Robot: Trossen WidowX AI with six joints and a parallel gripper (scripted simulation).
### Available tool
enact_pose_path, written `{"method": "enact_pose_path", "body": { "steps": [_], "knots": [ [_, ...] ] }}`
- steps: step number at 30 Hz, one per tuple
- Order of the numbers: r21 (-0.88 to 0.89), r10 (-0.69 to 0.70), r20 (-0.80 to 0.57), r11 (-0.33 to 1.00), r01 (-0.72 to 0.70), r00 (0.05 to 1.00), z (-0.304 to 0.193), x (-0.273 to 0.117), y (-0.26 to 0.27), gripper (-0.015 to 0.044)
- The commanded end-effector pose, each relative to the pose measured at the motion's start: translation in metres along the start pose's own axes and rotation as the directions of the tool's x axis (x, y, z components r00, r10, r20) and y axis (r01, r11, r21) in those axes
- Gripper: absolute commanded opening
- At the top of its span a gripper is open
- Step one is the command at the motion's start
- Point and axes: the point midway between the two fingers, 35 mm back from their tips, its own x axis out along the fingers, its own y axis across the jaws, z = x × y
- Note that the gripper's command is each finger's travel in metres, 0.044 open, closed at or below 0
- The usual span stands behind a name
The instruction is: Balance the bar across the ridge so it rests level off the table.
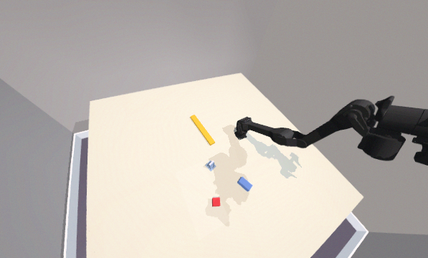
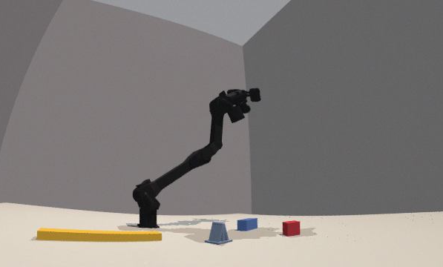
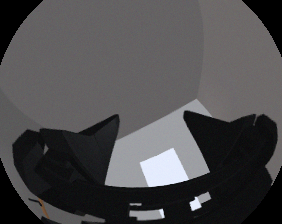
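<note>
The yellow bar point(image 1: 202, 130) point(image 2: 99, 235) lies flat on the table point(image 1: 135, 172), in the upper middle in the top view and at the left in the exterior view. The ridge point(image 1: 210, 165) point(image 2: 218, 233) is a small grey-blue wedge on a square foot. It stands upright with nothing on it, a short way beyond one end of the bar. My gripper point(image 2: 251, 100) point(image 3: 152, 116) is open and empty, raised high above the table and far from bar and ridge. The wrist view shows its two fingers wide apart against walls and a bright ceiling patch.
A blue block point(image 1: 244, 184) point(image 2: 247, 224) and a red block point(image 1: 216, 201) point(image 2: 291, 228) lie on the table on the ridge's other side from the bar. The arm's base point(image 1: 241, 132) point(image 2: 148, 219) stands on the table behind them in the exterior view.
</note>
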Motion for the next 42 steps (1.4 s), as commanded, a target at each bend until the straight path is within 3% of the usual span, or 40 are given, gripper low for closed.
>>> {"method": "enact_pose_path", "body": {
  "steps": [1, 4, 13, 20, 23, 29, 40, 42],
  "knots": [
    [0.001, -0.002, -0.003, 1.000, 0.002, 1.000, -0.001, 0.000, -0.001, 0.0374],
    [0.009, -0.030, -0.046, 0.999, 0.031, 0.998, -0.017, -0.005, -0.012, 0.0315],
    [0.055, -0.184, -0.319, 0.976, 0.212, 0.930, -0.114, -0.054, -0.075, 0.0315],
    [0.101, -0.259, -0.543, 0.924, 0.368, 0.799, -0.192, -0.117, -0.114, 0.0315],
    [0.158, -0.266, -0.594, 0.887, 0.434, 0.760, -0.203, -0.132, -0.122, 0.0315],
    [0.127, -0.288, -0.772, 0.803, 0.582, 0.567, -0.269, -0.206, -0.137, 0.0315],
    [-0.024, -0.234, -0.955, 0.674, 0.738, 0.182, -0.348, -0.349, -0.127, 0.0315],
    [-0.044, -0.224, -0.963, 0.676, 0.736, 0.148, -0.354, -0.365, -0.123, 0.0315]
  ]
}}
